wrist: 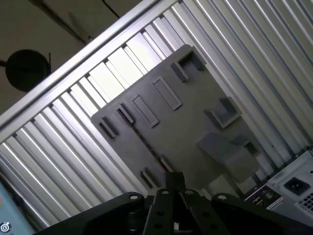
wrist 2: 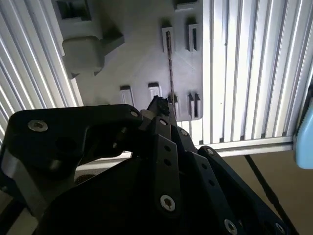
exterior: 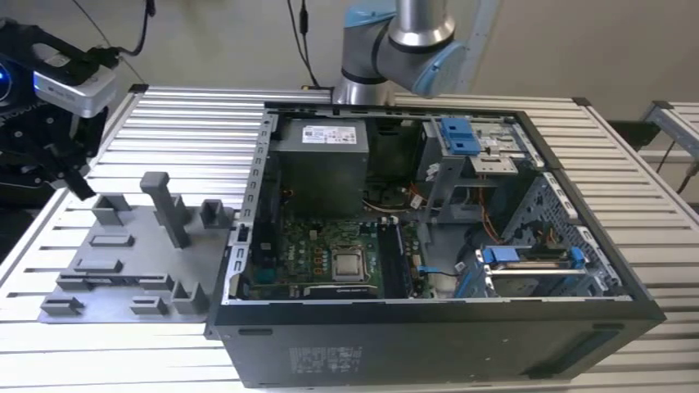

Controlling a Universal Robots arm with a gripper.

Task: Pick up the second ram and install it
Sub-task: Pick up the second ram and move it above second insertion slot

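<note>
The second ram (wrist 2: pixel 170 63) stands on edge in the slots of the grey holder tray (wrist 2: pixel 142 58), so it looks like a thin dark line. In the first wrist view the ram (wrist: pixel 146 147) runs across the tray (wrist: pixel 186 122) toward my fingertips. My gripper (wrist 2: pixel 159 105) hangs above the ram's near end, apart from it, with its black fingers closed together and nothing between them. In the exterior view my gripper (exterior: pixel 77 184) hovers at the far left, over the back left edge of the tray (exterior: pixel 131 246), where the ram (exterior: pixel 114 279) lies near the front.
The open computer case (exterior: pixel 437 327) stands to the exterior view's right of the tray, with the green motherboard (exterior: pixel 317 254) on its floor. The tray carries upright grey posts (exterior: pixel 169 209). Ribbed aluminium table (exterior: pixel 196 123) surrounds everything.
</note>
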